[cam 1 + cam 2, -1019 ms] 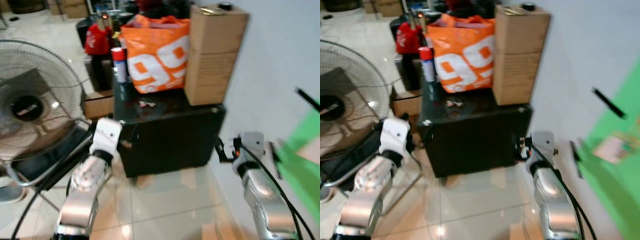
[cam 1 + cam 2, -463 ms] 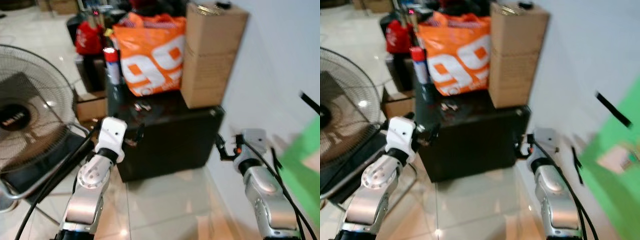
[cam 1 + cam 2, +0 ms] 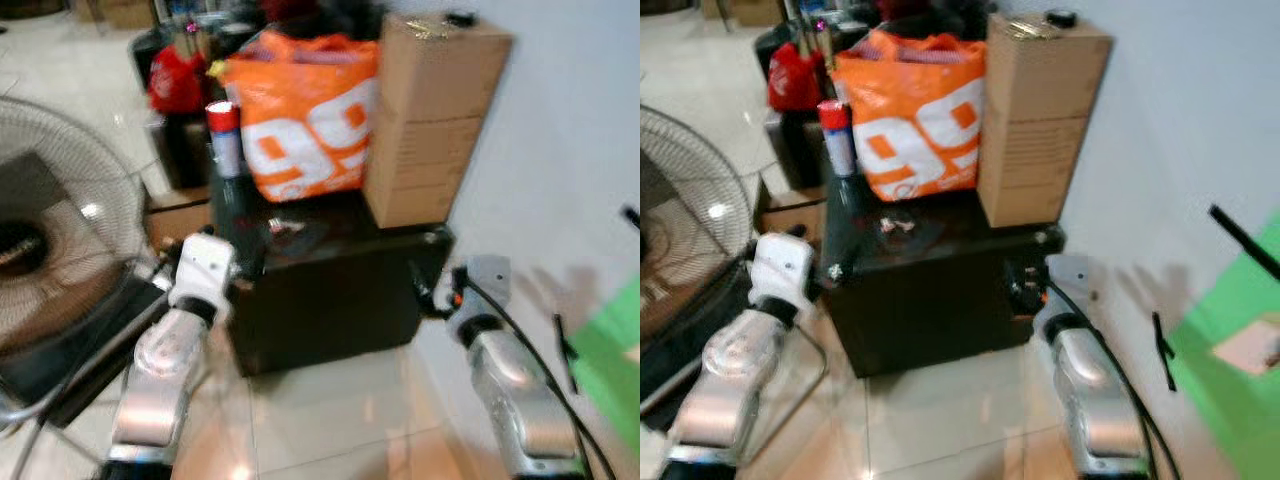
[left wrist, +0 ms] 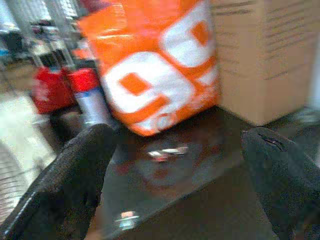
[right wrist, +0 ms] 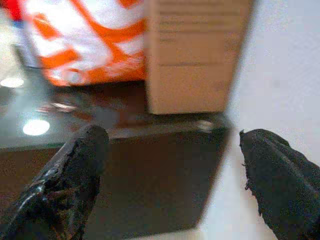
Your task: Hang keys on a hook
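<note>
Black table (image 3: 930,300) bearing keys (image 3: 896,225) before an orange bag (image 3: 915,115); left gripper (image 4: 175,185) and right gripper (image 5: 170,175) are hovering nearby, fingers spread and empty.

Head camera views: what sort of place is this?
Probably a lived-in home's cluttered storage corner: a black cabinet against a pale wall carries an orange shopping bag and stacked cardboard boxes, with a standing fan on the glossy tiled floor.
</note>
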